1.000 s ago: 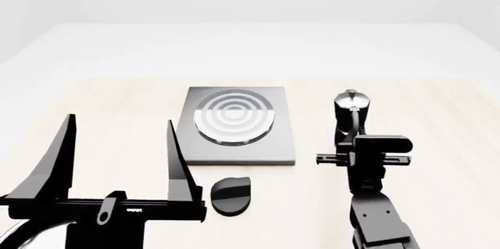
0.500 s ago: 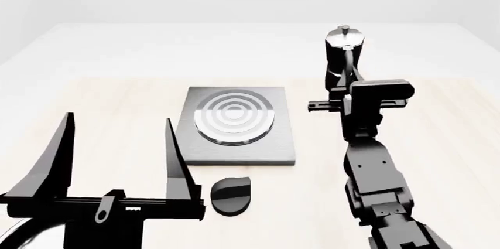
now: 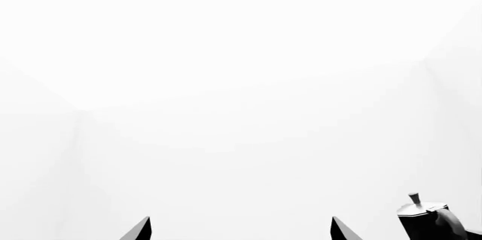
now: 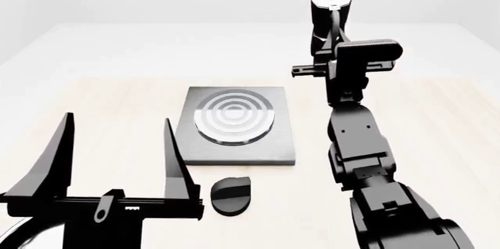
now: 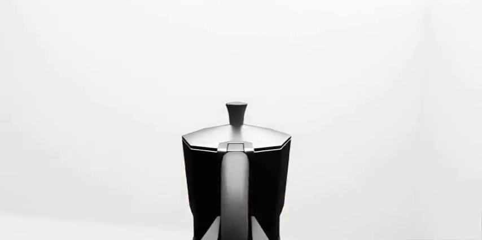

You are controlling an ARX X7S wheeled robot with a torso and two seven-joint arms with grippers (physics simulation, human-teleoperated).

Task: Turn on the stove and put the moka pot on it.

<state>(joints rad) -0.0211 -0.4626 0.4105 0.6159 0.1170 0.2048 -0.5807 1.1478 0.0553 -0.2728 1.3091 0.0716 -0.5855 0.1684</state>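
The moka pot (image 4: 329,9) has risen off the worktop (image 4: 437,137) in the last second: a moment ago it stood at about 3 o'clock of the stove (image 4: 236,125), and now it hangs upright in the air near 1 o'clock of it, pinched at the handle by the right claw (image 4: 324,50). The left claw (image 4: 117,143) is spread and idle at 7 o'clock. The pot is lifted, so a carry toward 9 o'clock and a lowering onto the burner rings likely remain. Whether the knob (image 4: 230,195) is turned, I cannot tell.
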